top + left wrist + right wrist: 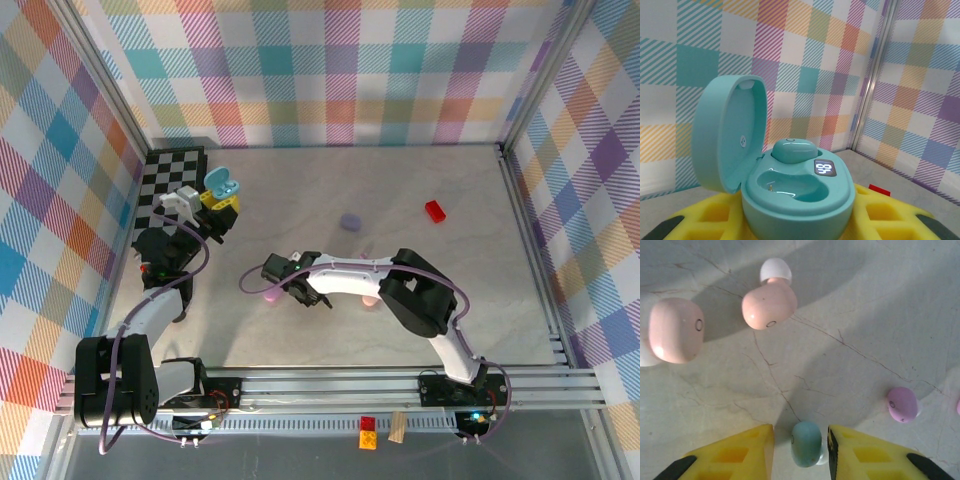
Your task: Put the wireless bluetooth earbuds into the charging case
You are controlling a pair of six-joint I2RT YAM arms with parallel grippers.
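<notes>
Right jaws straddle a pale teal earbud (806,442) lying on the marbled worktop (855,320). A sliver of bare surface shows on either side of it, so the jaws stand slightly spread and are not pinching it. Ahead of them to the left lie one pink earbud (769,302) and a second pink earbud (675,330), with a lilac earbud (902,404) ahead to the right, all well apart from the one between the jaws. Across the worktop, the left jaws are pressed onto the sides of the open teal charging case (797,205), holding it upright with its lid (727,132) tipped back. A matching earbud (792,150) already sits in the well farther from those jaws, and the nearer well (795,186) is empty. A clean pickup probably means centring the small, smooth earbud between the pads and closing on its rounded body rather than its soft white tip, since an off-centre squeeze could flick it away. It should then be lifted straight up, clear of its neighbours, and turned so the tip suits the empty well.
</notes>
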